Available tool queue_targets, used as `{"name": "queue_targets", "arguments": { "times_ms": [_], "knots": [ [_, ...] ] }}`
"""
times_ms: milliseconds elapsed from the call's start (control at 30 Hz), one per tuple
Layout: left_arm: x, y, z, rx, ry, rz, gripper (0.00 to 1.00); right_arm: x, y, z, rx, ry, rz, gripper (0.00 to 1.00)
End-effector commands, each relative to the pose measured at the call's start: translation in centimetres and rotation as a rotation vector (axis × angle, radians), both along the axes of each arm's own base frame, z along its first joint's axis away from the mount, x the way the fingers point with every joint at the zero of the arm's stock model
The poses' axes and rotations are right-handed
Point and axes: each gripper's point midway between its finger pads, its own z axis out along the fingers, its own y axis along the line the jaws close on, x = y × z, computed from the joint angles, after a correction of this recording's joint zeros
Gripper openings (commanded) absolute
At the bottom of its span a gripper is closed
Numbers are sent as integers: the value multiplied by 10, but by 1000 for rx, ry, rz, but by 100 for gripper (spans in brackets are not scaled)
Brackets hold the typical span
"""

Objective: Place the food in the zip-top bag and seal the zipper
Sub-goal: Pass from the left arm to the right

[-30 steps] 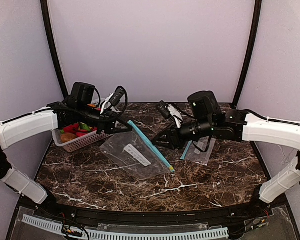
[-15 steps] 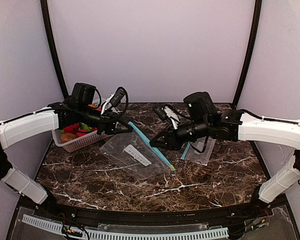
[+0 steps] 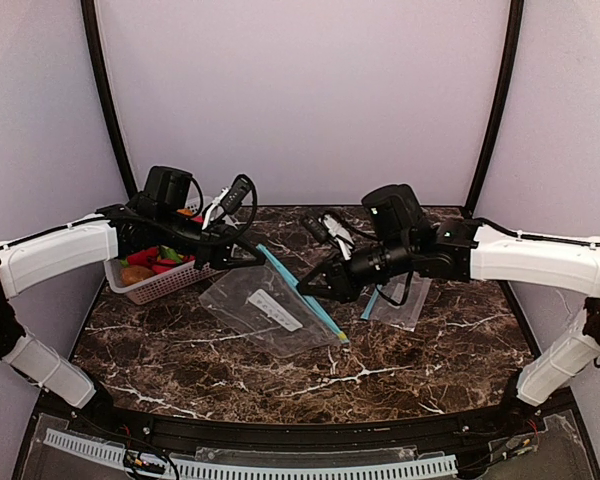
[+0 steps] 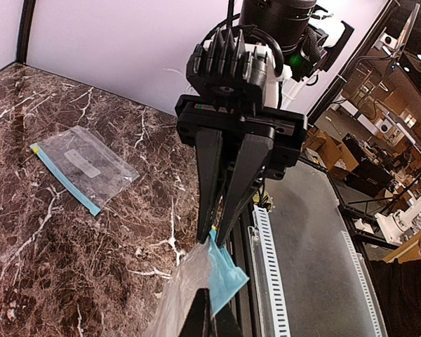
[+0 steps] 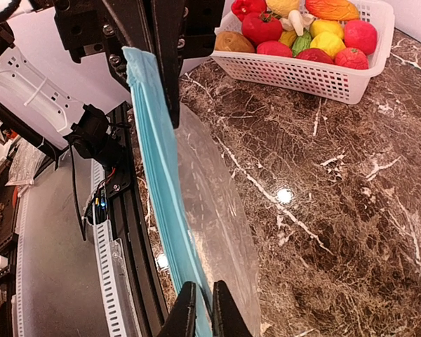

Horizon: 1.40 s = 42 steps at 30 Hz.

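The food was piled in the white basket at the far left of the table. None of it could be seen inside the zip-top bag. The bag was held up by its blue zipper strip, just beside the basket, and its clear part hung down to the table. One end of the strip was pinched by the left claw, which was shut tight. Farther along, the strip was squeezed by the right claw, which looked closed on it. A second bag was lying flat under the right arm.

Trouble could be caused if both sides of the strip were pinched together, because then the mouth could not be pulled open. The thin strip could also be dropped, or torn if pulled too hard.
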Motion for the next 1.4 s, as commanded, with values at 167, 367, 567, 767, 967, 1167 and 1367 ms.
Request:
{"name": "queue_targets", "arguments": {
  "times_ms": [167,367,567,767,967,1167,1367],
  "knots": [
    [-4,-1,9,-12,-13,-22,1,-1,8,3,16,-1,24,3],
    [-3,-2,7,-9,-8,-20,1,-1,6,6,29,-7,17,0],
    [6,-2,4,19,-23,31,29,18,-2,-2,-14,-31,-96,0],
    [47,16,-5,135,-162,315,71,44,-26,-13,-84,-32,-232,0],
    [67,31,5,152,-169,501,79,69,-66,-8,-144,-59,-365,0],
    [58,23,16,37,-29,543,79,76,-88,-11,-242,-95,-452,0],
    [53,6,-2,-97,137,579,79,63,-62,-25,-168,-20,-413,0]
  ]
}}
